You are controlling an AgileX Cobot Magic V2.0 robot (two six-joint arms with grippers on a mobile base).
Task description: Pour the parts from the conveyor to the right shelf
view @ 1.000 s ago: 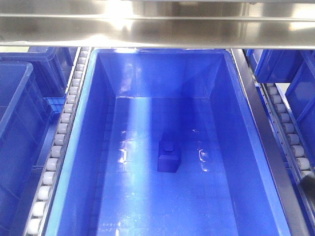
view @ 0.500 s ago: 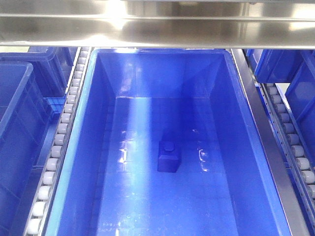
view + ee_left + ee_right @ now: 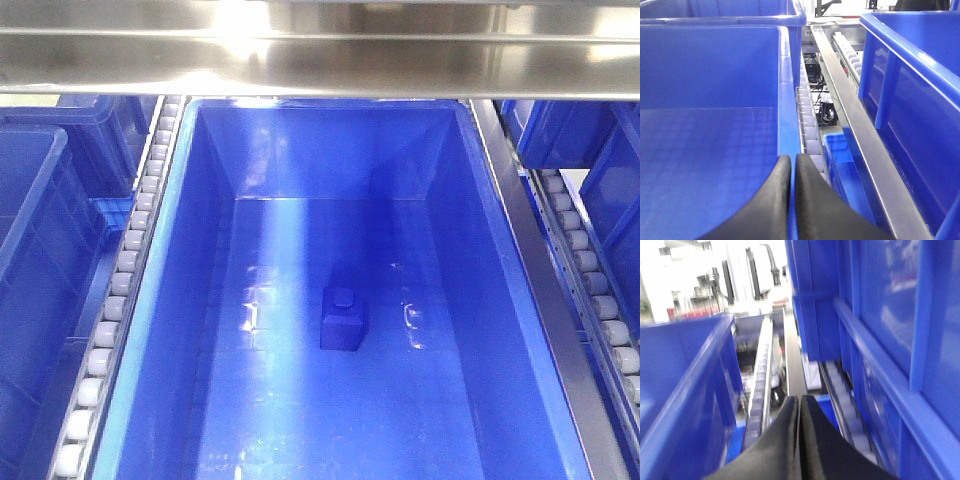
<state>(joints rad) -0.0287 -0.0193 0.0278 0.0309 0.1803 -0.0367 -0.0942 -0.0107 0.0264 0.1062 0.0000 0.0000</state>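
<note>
One of the parts [image 3: 343,318], a small blue block with a stud on top, lies on the floor of a deep blue bin [image 3: 480,300] in the middle. No gripper shows in the front view. My left gripper [image 3: 792,159] is shut, its black fingers [image 3: 775,200] over the rim [image 3: 789,100] of a blue bin whose ribbed floor is bare, with only a thin slit between them. The right gripper [image 3: 800,399] is shut with nothing between its fingers, above a steel rail [image 3: 792,360]; this view is blurred. The conveyor is in view.
Roller lanes [image 3: 125,270] run along both sides of the middle bin, with more blue bins [image 3: 30,250] beyond. Rollers [image 3: 807,115] and a steel rail [image 3: 860,125] separate the bins beside my left gripper. Stacked blue bins [image 3: 880,340] stand close on the right.
</note>
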